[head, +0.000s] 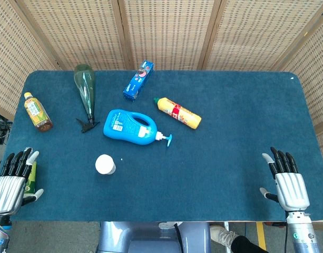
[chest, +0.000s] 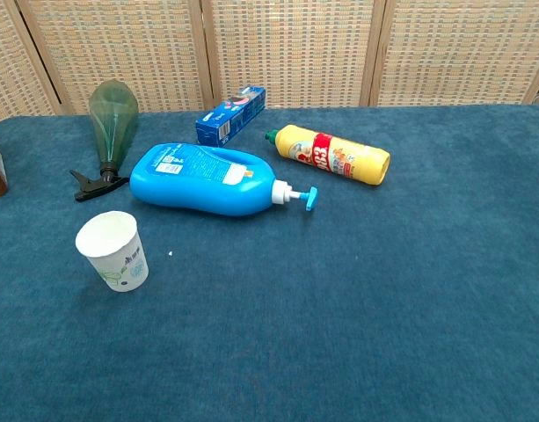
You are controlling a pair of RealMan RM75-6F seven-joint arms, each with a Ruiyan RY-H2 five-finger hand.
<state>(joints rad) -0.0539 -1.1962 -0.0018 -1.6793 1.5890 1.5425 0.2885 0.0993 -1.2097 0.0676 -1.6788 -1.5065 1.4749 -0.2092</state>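
Note:
My left hand hovers over the table's front left corner, fingers straight and apart. A small green and yellow thing is on the table beneath it; no grip on it shows. My right hand hovers over the front right edge with its fingers spread, holding nothing. Neither hand appears in the chest view. Nearest the left hand stands a white paper cup, upright. Behind the cup a blue pump bottle lies on its side, nozzle pointing right.
The table has a blue cloth. On it lie a yellow bottle with a red label, a blue toothpaste box, a green spray bottle and a brown tea bottle. Wicker screens stand behind.

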